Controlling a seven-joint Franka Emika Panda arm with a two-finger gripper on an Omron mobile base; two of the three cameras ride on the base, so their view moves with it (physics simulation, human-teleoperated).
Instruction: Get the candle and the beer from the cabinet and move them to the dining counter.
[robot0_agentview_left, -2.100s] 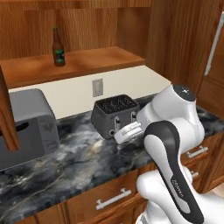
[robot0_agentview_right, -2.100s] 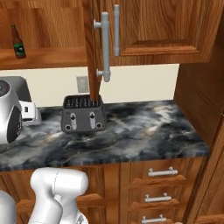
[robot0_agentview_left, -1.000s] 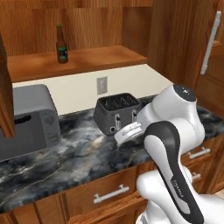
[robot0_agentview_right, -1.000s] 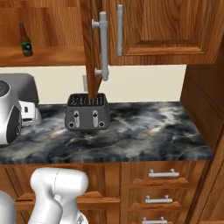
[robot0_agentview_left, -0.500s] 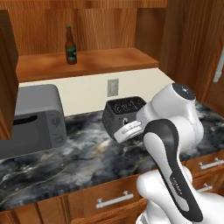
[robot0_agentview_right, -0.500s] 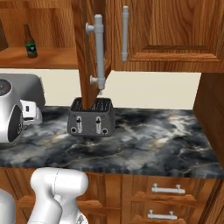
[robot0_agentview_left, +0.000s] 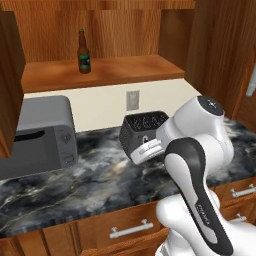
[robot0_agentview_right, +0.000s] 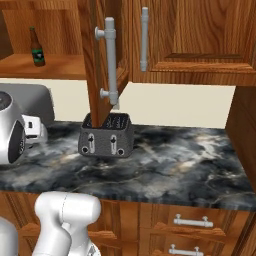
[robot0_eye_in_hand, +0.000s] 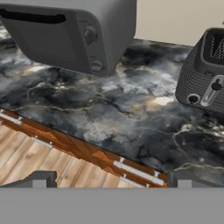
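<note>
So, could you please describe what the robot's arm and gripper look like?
The arm is glossy white with rounded, bulbous links, dark grey to black joint sections and a round dark cap on one joint. Small lettering runs along the dark forearm band. The gripper has two small, square-ended dark grey fingertips. No cables are visible.

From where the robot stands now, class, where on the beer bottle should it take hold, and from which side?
Grip the beer bottle around its straight body at the green label, coming in level from the cabinet's open front. It stands upright and alone on the shelf, and the body is wider and steadier than the thin neck. The gripper is open.
</note>
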